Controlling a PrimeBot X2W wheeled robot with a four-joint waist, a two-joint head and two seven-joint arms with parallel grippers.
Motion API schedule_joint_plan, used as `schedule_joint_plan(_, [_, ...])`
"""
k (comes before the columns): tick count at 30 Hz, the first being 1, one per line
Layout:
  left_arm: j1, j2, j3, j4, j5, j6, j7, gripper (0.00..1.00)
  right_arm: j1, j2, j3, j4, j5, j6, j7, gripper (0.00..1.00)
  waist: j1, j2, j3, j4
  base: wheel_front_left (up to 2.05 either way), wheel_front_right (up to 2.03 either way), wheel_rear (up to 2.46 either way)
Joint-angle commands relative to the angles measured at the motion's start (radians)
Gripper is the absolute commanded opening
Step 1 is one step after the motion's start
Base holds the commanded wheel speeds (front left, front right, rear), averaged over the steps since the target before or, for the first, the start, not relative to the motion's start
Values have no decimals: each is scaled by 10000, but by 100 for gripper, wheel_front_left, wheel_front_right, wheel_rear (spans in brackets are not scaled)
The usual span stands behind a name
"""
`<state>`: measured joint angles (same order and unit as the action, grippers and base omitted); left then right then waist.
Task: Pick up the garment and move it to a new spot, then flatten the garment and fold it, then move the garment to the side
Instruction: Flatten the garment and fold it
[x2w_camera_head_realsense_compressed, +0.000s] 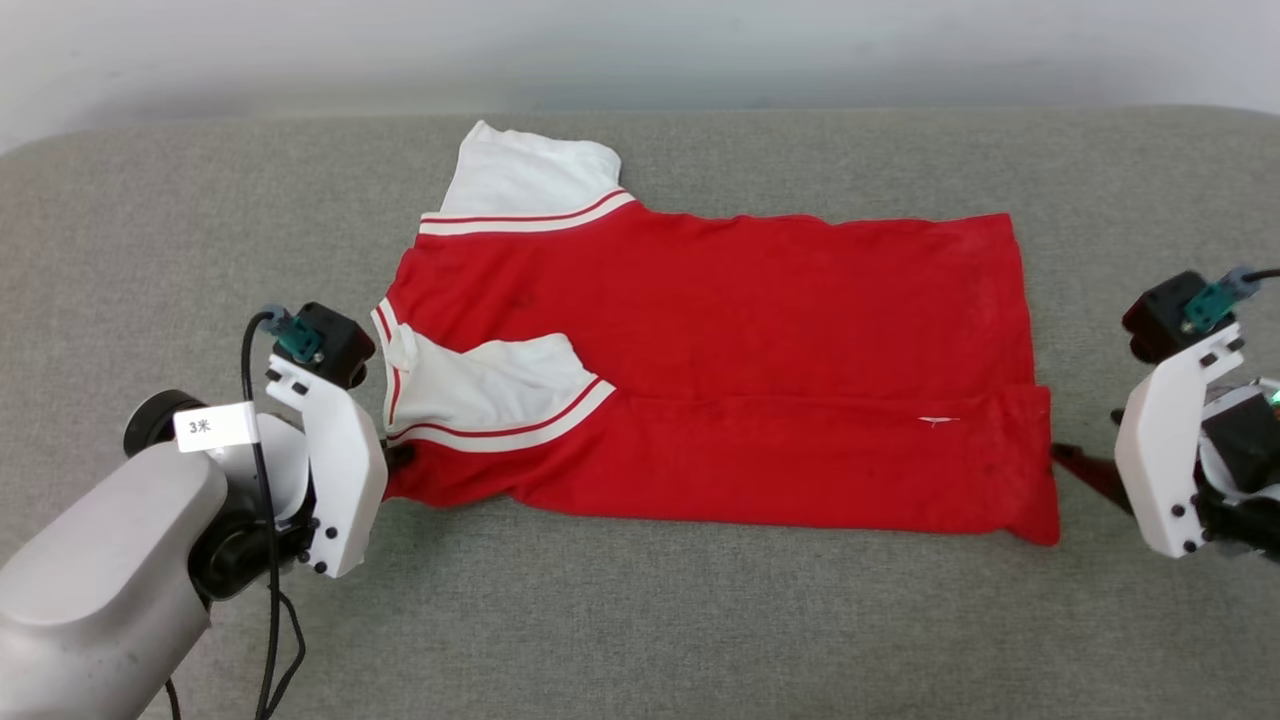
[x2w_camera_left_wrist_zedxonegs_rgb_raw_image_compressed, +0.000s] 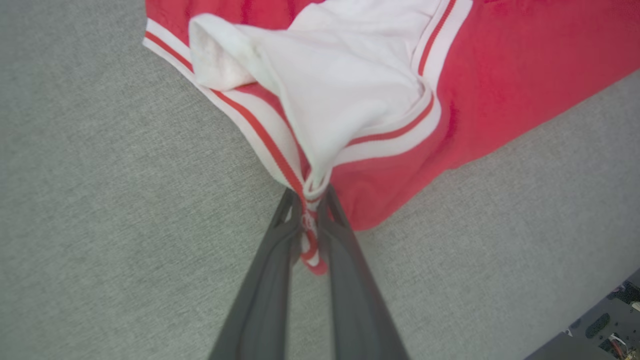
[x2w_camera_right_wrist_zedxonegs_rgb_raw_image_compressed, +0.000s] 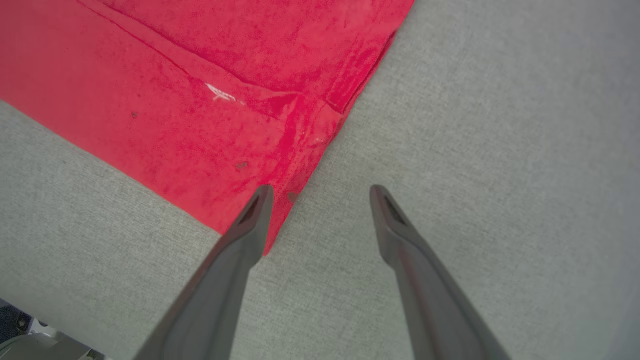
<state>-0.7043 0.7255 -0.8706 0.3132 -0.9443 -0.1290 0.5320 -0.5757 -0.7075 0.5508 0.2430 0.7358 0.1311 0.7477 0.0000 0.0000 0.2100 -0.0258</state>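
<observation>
Red jersey garment (x2w_camera_head_realsense_compressed: 720, 330) with white short sleeves and red-white striped trim lies sideways across the middle of the grey woven padded surface (x2w_camera_head_realsense_compressed: 640, 620), collar end to the left and hem to the right.

By the look of it, the placing and flattening are done and the folding is under way. The near long edge appears turned over toward the middle, leaving a straight crease line, and the near white sleeve (x2w_camera_head_realsense_compressed: 490, 385) lies on top of the red body. The far white sleeve (x2w_camera_head_realsense_compressed: 530, 175) sticks out toward the far edge, unfolded. I judge that the far side, at least 1 crosswise fold and the move aside are all left to do.

The left gripper (x2w_camera_left_wrist_zedxonegs_rgb_raw_image_compressed: 307, 197) has its 2 dark fingers pressed together on the striped trim (x2w_camera_left_wrist_zedxonegs_rgb_raw_image_compressed: 260, 137) at the near left corner, pinching a bunch of cloth between them. The right gripper (x2w_camera_right_wrist_zedxonegs_rgb_raw_image_compressed: 320, 195) stands spread wide at the near right hem corner (x2w_camera_head_realsense_compressed: 1035, 525). One fingertip lies over that corner and the other over bare surface, and it holds nothing.

The far hem corner and the near long edge lie flat and straight, and the near left corner is gathered up where it is pinched. Bare grey surface runs broad along the near side and on both the left and the right. On the far side only a narrower strip separates the far sleeve from the rounded far edge and the pale wall (x2w_camera_head_realsense_compressed: 640, 40), so the near side and the 2 ends look like the freer room for carrying the cloth.
</observation>
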Motion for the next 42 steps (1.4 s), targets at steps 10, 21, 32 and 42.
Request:
schedule_joint_plan(10, [-364,-216,-90,-133,180,5,-211,0,777,951,811,1396,-141,-7,-27,100,0,0,550,293,0,0,0])
schedule_joint_plan(21, [-17,-170,-110,201,-15,1,-500,0,638,1226,1637,2263,298,7,-1119,0,0,0,348,175,0,0,0])
schedule_joint_plan(32, [794,269,6,-80,-268,71,-1114,0,544,351,1453,1640,1169,-9,-2588,0,0,0,-750,100,0,0,0])
schedule_joint_plan(42, [2244,1154,68,-1472,-597,723,-1489,0,1633,-598,1121,408,1628,-9,-2700,0,0,0,-1330,89,0,0,0])
